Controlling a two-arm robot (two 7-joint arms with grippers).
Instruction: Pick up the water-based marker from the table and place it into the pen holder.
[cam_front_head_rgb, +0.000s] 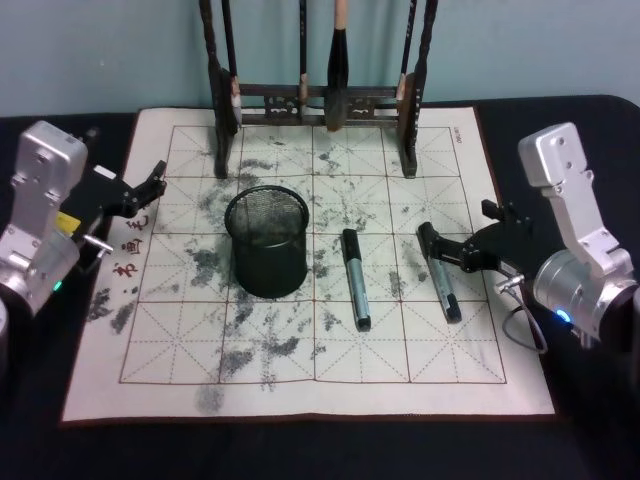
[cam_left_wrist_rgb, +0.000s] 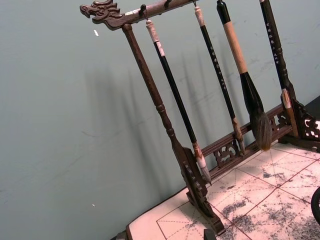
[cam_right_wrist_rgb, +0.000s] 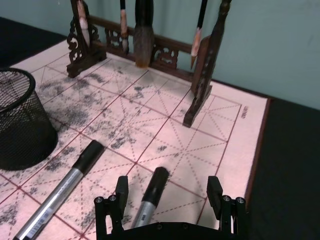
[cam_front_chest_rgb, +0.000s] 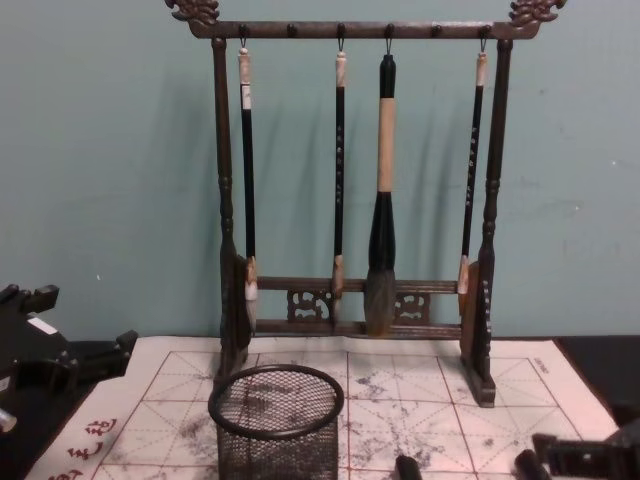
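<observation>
Ink-stained grid mat (cam_front_head_rgb: 420, 380) covers the surface (cam_front_head_rgb: 300, 452). Empty, wide-open right hand (cam_right_wrist_rgb: 168, 186) straddles the cap end of the marker (cam_right_wrist_rgb: 151, 192), which lies right of the pen holder (cam_front_head_rgb: 266, 272). Probably light, stiff, slick; I'd pinch mid-barrel. Parked at the mat's left edge: left hand (cam_front_head_rgb: 152, 185).

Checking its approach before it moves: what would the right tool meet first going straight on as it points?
Probably the right-hand marker, whose black cap lies between the open right tool's fingers; then the mat. Its height above them is unclear.
</observation>
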